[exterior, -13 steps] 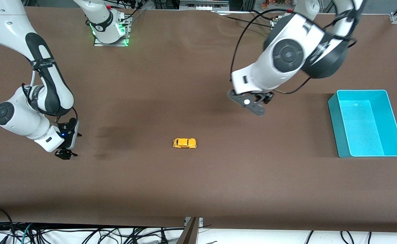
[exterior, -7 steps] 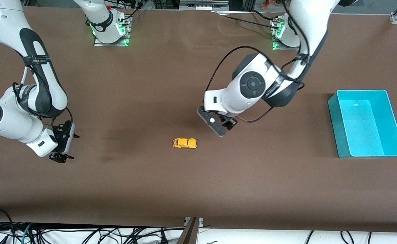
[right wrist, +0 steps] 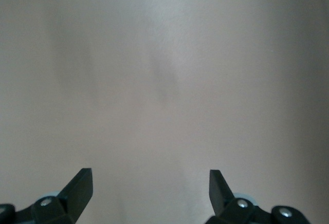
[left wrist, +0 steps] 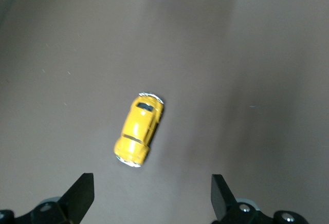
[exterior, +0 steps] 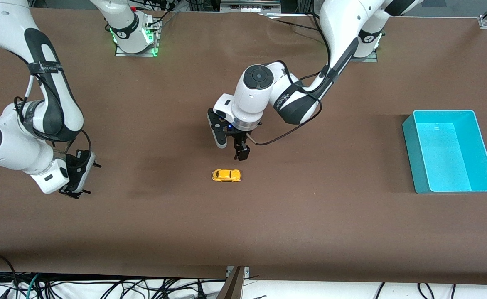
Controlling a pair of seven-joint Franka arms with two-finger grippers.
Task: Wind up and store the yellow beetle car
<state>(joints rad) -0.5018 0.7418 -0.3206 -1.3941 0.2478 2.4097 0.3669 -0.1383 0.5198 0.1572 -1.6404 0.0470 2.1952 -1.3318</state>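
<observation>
The yellow beetle car [exterior: 226, 175] sits on its wheels near the middle of the brown table. My left gripper [exterior: 232, 150] hangs open well above the table, close beside the car on the side toward the robots' bases. In the left wrist view the car [left wrist: 139, 130] lies ahead of the open left gripper [left wrist: 151, 199], with nothing between the fingers. My right gripper [exterior: 76, 189] stands open and empty over the table at the right arm's end; the right wrist view shows only bare table past the right gripper [right wrist: 150, 196].
A teal open bin [exterior: 449, 150] stands at the left arm's end of the table, empty inside. Cables hang below the table's edge nearest the front camera.
The left arm has swung from near the bin's side down toward the car, its gripper now pointing down next to it. The right arm has shifted only slightly.
</observation>
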